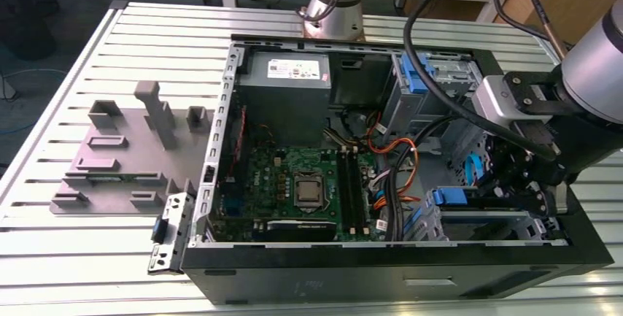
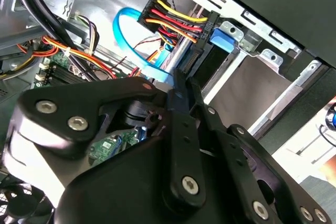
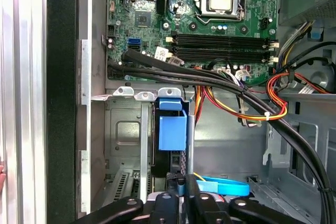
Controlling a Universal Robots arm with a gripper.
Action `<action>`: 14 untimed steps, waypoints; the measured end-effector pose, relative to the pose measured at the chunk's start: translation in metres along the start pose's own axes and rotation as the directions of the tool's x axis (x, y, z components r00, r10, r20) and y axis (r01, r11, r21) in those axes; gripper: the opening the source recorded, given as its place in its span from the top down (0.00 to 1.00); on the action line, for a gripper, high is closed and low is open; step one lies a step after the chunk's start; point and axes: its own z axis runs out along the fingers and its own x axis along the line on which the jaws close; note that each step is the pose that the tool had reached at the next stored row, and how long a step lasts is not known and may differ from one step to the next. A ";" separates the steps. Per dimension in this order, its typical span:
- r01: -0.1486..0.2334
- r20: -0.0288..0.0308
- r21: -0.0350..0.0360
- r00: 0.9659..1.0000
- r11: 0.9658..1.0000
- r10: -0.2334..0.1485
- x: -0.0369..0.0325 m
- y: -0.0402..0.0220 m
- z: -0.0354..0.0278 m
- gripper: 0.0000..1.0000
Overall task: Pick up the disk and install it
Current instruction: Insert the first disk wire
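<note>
The disk (image 3: 171, 129) stands edge-on inside the drive cage (image 3: 123, 135), seemingly almost installed. The gripper (image 3: 178, 186), fingers closed together, presses its end.

The motherboard (image 3: 210, 24) was green, the disk carrier (image 3: 172, 129) blue, the gripper (image 3: 177, 184) black. The cables (image 2: 170, 19) were red, yellow and orange. The case (image 1: 389, 279) was black. The table (image 1: 78, 250) had silver ribs.

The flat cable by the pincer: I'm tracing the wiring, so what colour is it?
Light blue; the flat cable shows best in the first wrist view.
</note>
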 end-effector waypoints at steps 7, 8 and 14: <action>0.000 -0.001 0.000 1.000 1.000 0.000 -0.0001 0.0000 -0.0011 0.76; 0.000 -0.001 0.000 1.000 1.000 0.000 -0.0002 -0.0001 -0.0020 0.76; 0.000 -0.001 0.000 1.000 1.000 0.000 -0.0009 -0.0004 -0.0102 0.76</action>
